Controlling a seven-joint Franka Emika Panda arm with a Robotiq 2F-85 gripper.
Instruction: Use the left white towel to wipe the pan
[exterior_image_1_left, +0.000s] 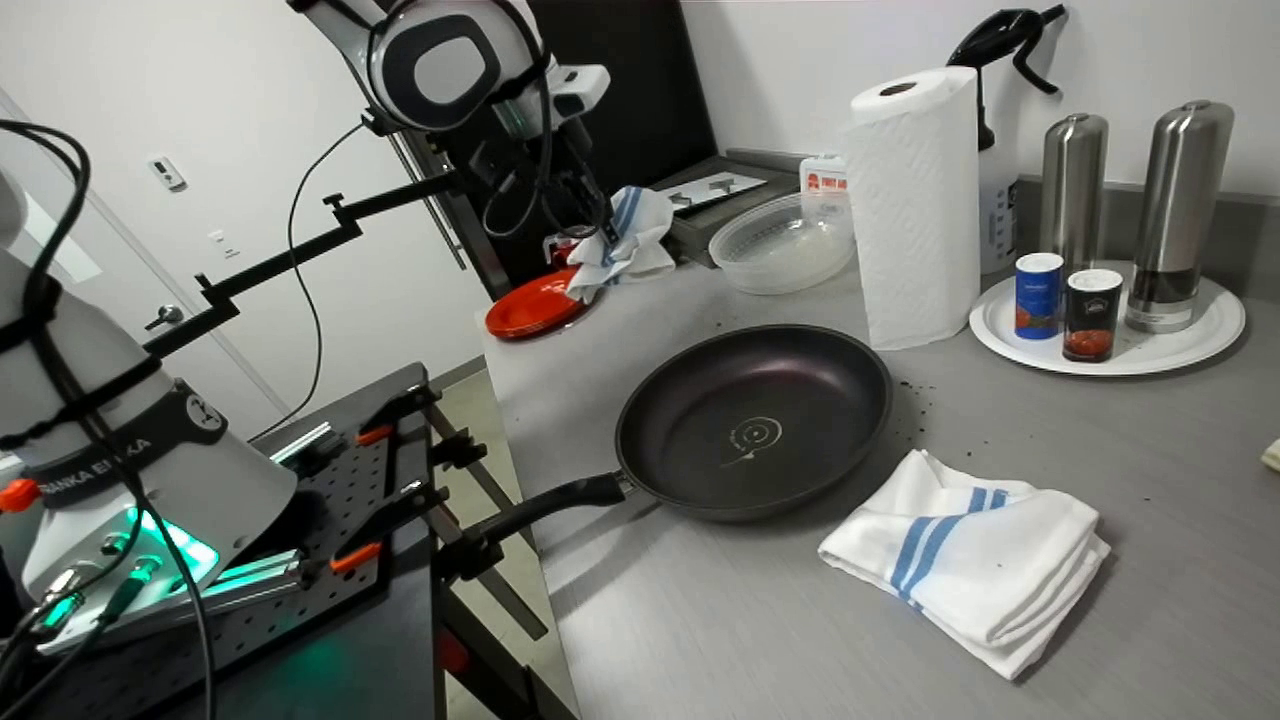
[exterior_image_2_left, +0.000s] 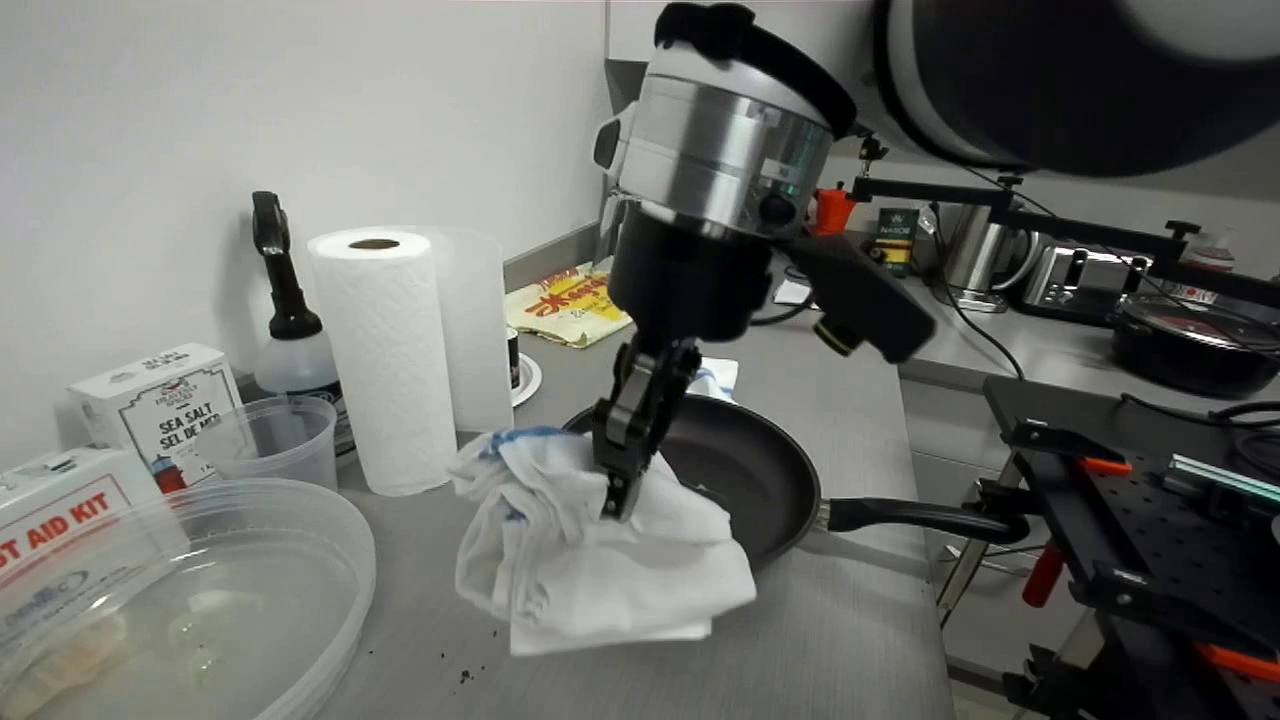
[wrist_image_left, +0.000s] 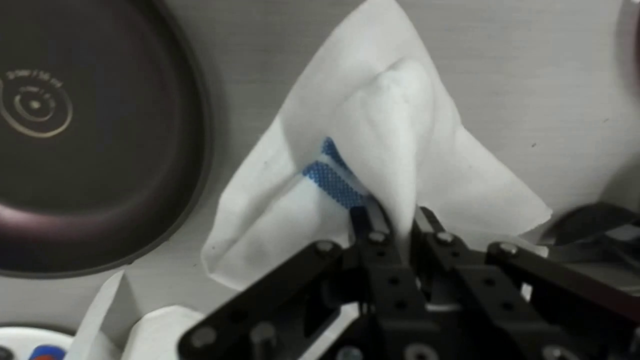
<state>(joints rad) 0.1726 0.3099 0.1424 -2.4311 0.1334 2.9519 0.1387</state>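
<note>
My gripper (exterior_image_1_left: 606, 232) is shut on a bunched white towel (exterior_image_1_left: 640, 240) with blue stripes. In the wrist view the gripper (wrist_image_left: 395, 220) pinches a raised fold of this towel (wrist_image_left: 385, 120). In an exterior view the towel (exterior_image_2_left: 610, 580) hangs crumpled from the fingers. The black pan (exterior_image_1_left: 760, 410) lies on the grey counter with its handle (exterior_image_1_left: 560, 500) toward the robot's side. In the wrist view the pan (wrist_image_left: 115, 165) is left of the held towel, apart from it. A second white towel (exterior_image_1_left: 980, 560), folded, lies beside the pan; it shows partly in an exterior view (exterior_image_2_left: 716, 376).
A paper towel roll (exterior_image_1_left: 915, 220) stands behind the pan. A clear plastic container (exterior_image_2_left: 250, 530), first aid kit box (exterior_image_2_left: 80, 510) and salt box (exterior_image_2_left: 170, 410) are nearby. A red plate (exterior_image_1_left: 530, 305) lies at the counter edge. A white plate (exterior_image_1_left: 1215, 320) holds shakers and grinders. Dark crumbs dot the counter.
</note>
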